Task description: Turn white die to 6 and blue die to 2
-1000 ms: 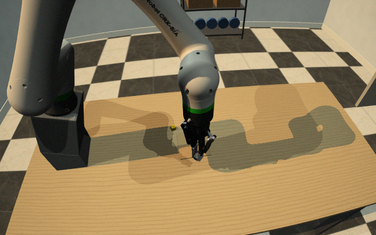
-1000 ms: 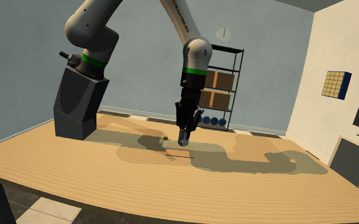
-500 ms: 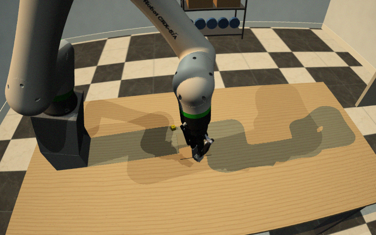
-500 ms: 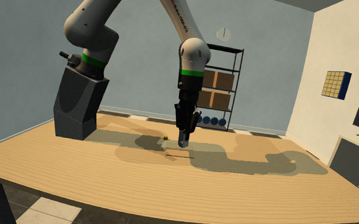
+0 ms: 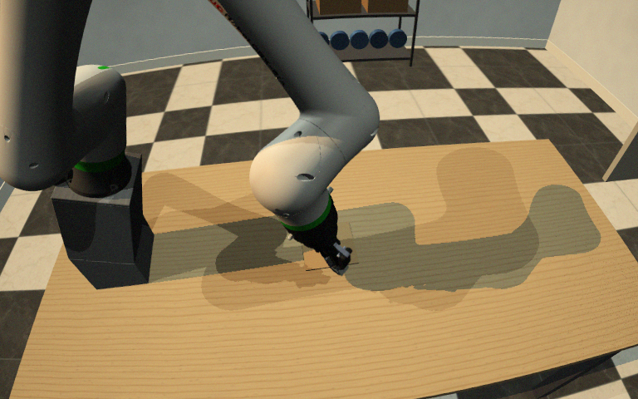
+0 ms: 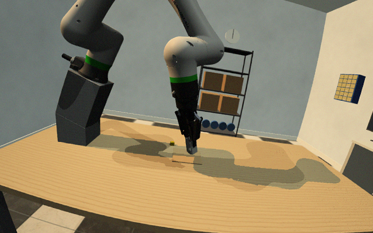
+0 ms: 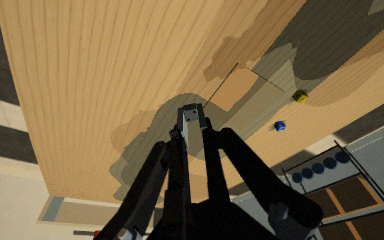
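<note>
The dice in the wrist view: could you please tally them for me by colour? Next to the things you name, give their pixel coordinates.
White die (image 7: 191, 115): 1
Blue die (image 7: 280, 126): 1
Yellow die (image 6: 172, 143) (image 7: 300, 96): 1
Total: 3

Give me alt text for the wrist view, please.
The gripper is closed on the white die, which looks grey in shadow. Beyond it, the yellow die and blue die sit apart on the wooden table.
</note>
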`<state>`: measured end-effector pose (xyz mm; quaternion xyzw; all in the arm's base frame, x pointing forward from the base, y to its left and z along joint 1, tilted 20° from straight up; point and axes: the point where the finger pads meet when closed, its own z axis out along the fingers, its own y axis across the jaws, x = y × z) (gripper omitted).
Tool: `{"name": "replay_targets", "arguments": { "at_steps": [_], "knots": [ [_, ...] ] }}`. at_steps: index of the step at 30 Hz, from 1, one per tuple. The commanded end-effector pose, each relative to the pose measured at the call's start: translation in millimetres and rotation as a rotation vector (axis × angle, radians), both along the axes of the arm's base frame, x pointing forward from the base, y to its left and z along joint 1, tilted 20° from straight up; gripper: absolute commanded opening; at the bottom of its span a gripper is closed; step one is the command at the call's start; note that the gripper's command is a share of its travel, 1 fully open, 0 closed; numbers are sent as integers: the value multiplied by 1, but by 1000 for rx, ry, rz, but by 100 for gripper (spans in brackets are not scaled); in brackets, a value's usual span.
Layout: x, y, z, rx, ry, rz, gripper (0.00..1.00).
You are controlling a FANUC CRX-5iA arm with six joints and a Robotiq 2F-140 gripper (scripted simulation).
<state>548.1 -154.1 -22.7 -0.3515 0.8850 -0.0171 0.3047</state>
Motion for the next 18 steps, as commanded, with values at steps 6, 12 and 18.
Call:
{"name": "replay_targets", "arguments": {
  "at_steps": [6,12,18],
  "knots": [
    [-7,0,-7,186,-170,97,9],
    [-9,-2,-9,265,-262,126,9],
    [-10,-5,-10,356,-380,158,9]
  ]
}}
